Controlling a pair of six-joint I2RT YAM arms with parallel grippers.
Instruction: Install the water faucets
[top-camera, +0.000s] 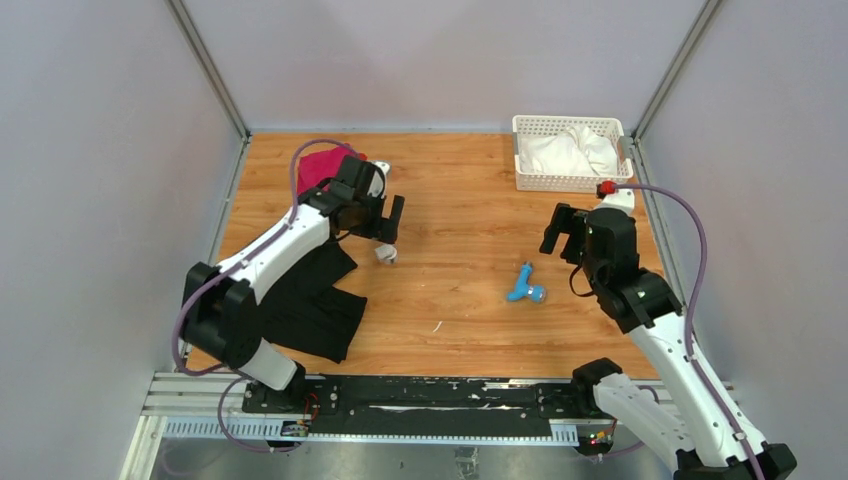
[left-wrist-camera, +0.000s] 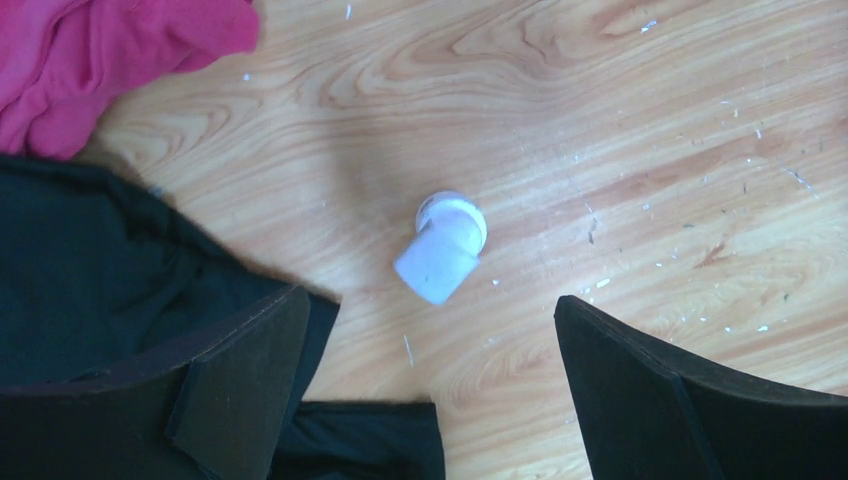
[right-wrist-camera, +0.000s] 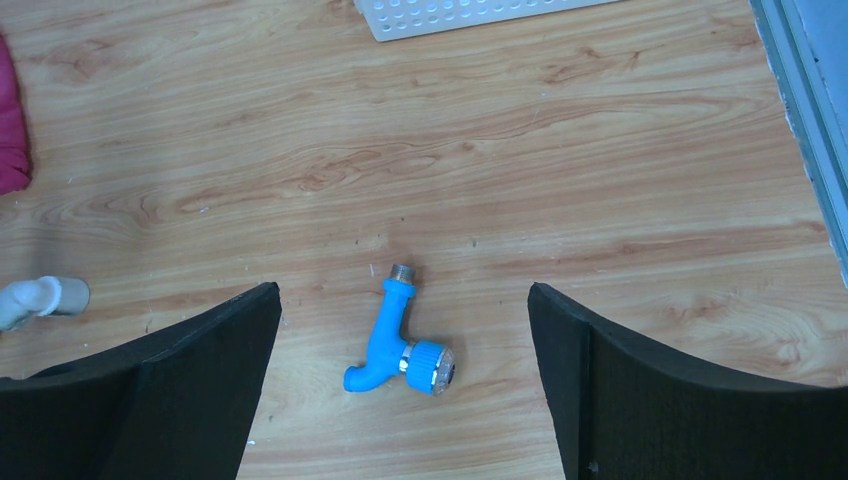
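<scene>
Blue tap (right-wrist-camera: 400, 345) lay sideways on counter (right-wrist-camera: 600, 150), between the spread, empty fingers of right pincer (right-wrist-camera: 402, 290). Left pincer (left-wrist-camera: 432, 308) gaped over white pipe fitting (left-wrist-camera: 441, 248). Best grip: tap body, leaving the seemingly threaded inlet free.
</scene>
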